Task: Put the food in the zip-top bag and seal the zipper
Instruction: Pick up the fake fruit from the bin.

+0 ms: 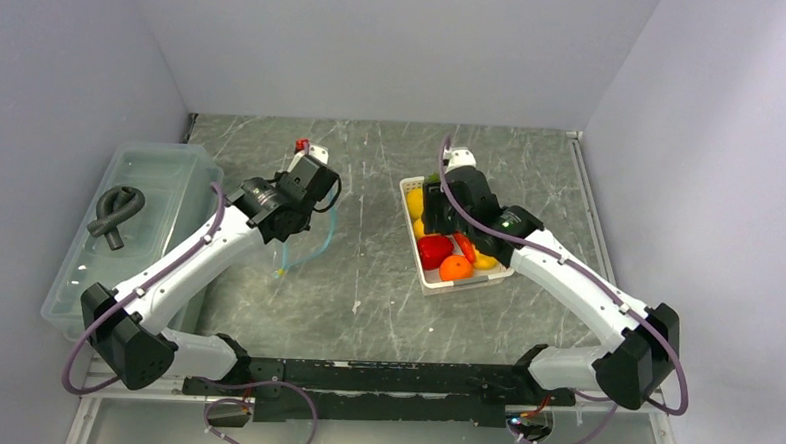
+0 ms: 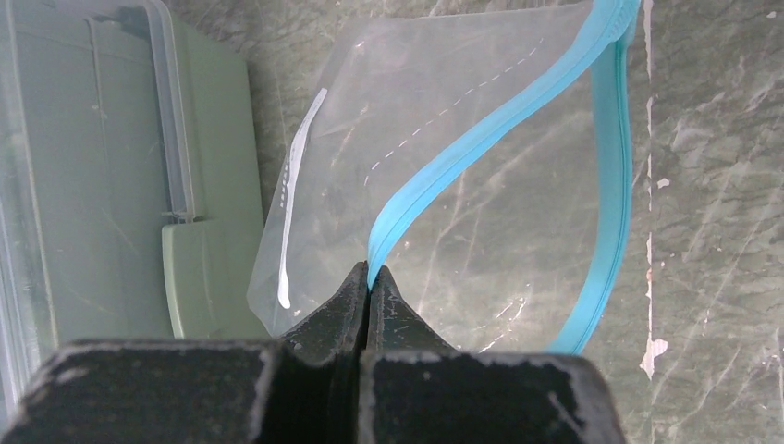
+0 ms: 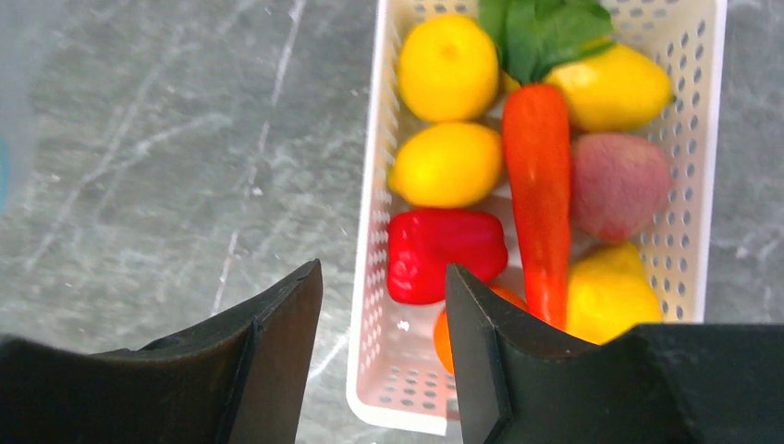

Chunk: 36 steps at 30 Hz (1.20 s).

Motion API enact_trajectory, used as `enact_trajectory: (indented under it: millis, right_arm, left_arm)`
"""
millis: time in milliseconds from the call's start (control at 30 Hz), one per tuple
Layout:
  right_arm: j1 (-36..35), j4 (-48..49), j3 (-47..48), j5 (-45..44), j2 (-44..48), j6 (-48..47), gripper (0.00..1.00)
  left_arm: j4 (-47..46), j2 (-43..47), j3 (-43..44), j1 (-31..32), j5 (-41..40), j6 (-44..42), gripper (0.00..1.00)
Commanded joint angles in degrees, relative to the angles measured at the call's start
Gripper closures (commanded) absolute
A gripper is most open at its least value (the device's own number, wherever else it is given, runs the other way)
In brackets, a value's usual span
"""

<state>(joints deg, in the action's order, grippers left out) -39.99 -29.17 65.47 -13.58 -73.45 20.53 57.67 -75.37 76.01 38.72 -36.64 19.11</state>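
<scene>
teal zipper [image 2: 481, 139], red pepper [image 3: 446, 252], white perforated basket [image 3: 393, 384]

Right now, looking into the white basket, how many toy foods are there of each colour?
Yellow fruits: 4
Orange (carrot, round fruit): 2
Red pepper: 1
Purplish-red piece: 1
Total: 8, green leaves counted with the carrot.

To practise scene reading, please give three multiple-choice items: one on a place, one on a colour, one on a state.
1. Where is the carrot? A in the white basket; B on the table; C in the bin.
2. The zip-top bag's zipper is: A red; B teal-blue; C white.
3. The left end effector is: A open; B shut on the zipper; C holding fruit.
Answers: 1A, perforated walls surround it; 2B, the left wrist view shows it; 3B, its jaws pinch the strip.
</scene>
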Motion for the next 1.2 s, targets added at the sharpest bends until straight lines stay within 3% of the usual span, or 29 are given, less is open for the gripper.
enact_trajectory:
  millis: [0,333,767,1167]
  right_arm:
    - [1.4,-6.1,-1.5,-1.9,1.6,-1.0,0.44]
    - [3.0,-11.7,-6.1,-2.1,3.2,2.0,0.33]
    - [4.6,-7.3,-11.4,-1.3,-2.0,8.3,0.21]
    - [5.5,-2.9,-13.2,-2.1,-9.2,10.7,0.17]
  left_arm:
    - [-2.3,2.3,-0.4,0.2,1.2,-1.0,1.00]
    - [-2.8,3.3,-0.8,0.2,2.9,-1.5,1.00]
    - [-3.4,3.8,-1.1,0.2,4.7,-1.8,1.00]
    - [-3.4,3.9,-1.3,0.2,4.8,-1.9,1.00]
